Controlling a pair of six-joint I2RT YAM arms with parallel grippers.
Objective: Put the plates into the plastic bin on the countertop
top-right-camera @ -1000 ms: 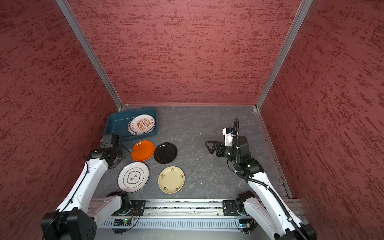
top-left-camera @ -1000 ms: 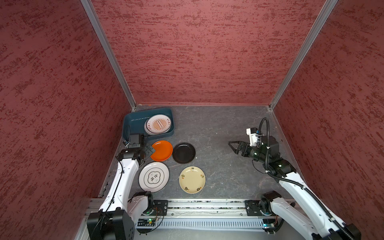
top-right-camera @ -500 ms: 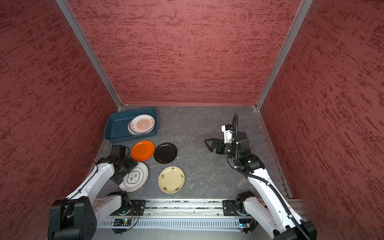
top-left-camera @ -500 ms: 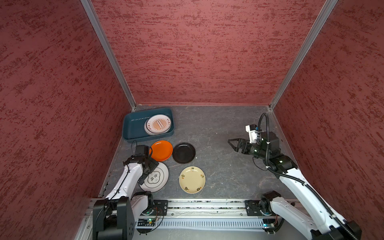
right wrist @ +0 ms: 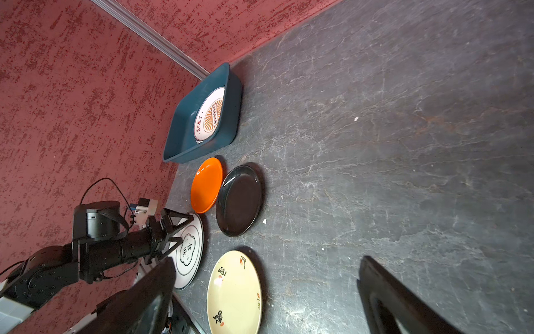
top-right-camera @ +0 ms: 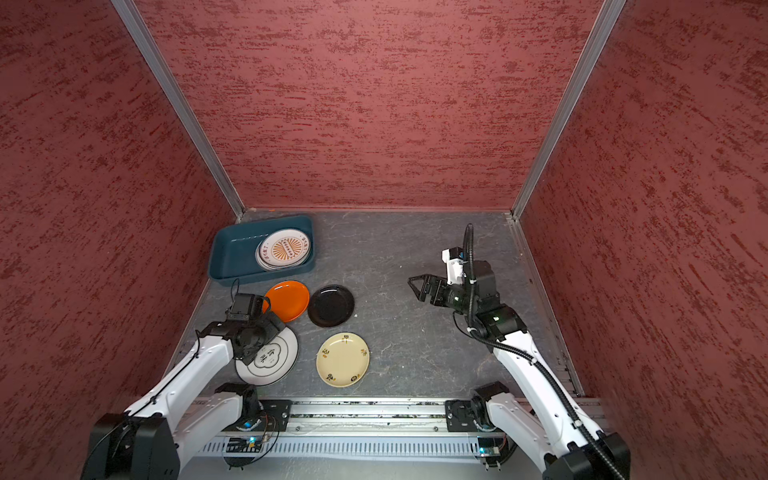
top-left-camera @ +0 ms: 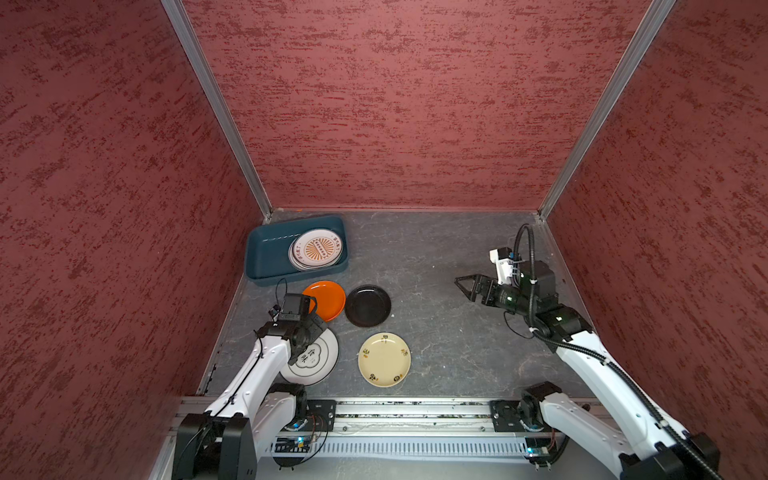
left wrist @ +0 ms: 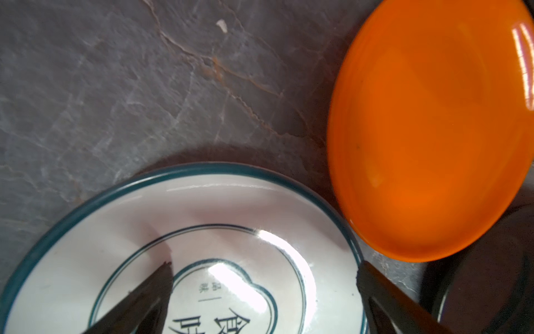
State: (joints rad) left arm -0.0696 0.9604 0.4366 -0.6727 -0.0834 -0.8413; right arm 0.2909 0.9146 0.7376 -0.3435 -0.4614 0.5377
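Left wrist view: left gripper (left wrist: 263, 269) hangs low over the white teal-rimmed plate (left wrist: 202, 231), jaws spread wide, nothing held. One tip is over the plate's well, one at the rim just beside the orange plate (left wrist: 427, 130).

Judged step: reach for a grasp on this plate. Next move calls for a short drop to bracket the rim, closing and lifting. Then carry toward 12 o'clock to the plastic bin (top-left-camera: 266, 257), at the 10 o'clock corner of the tabletop (top-left-camera: 436, 257) in both top views.

Plate lies flat, face up; round, so no long axis. Bin opens upward, long axis about 9-to-3. A plate stack (top-left-camera: 318, 249) fills its 3 o'clock half.

Black plate (top-left-camera: 368, 305) at 1 o'clock of the white plate, cream-yellow plate (top-left-camera: 384, 359) at 3 o'clock, both flat.

Right gripper (top-left-camera: 461, 288) is well apart at 3 o'clock, jaws wide, empty, aimed toward 9 o'clock.
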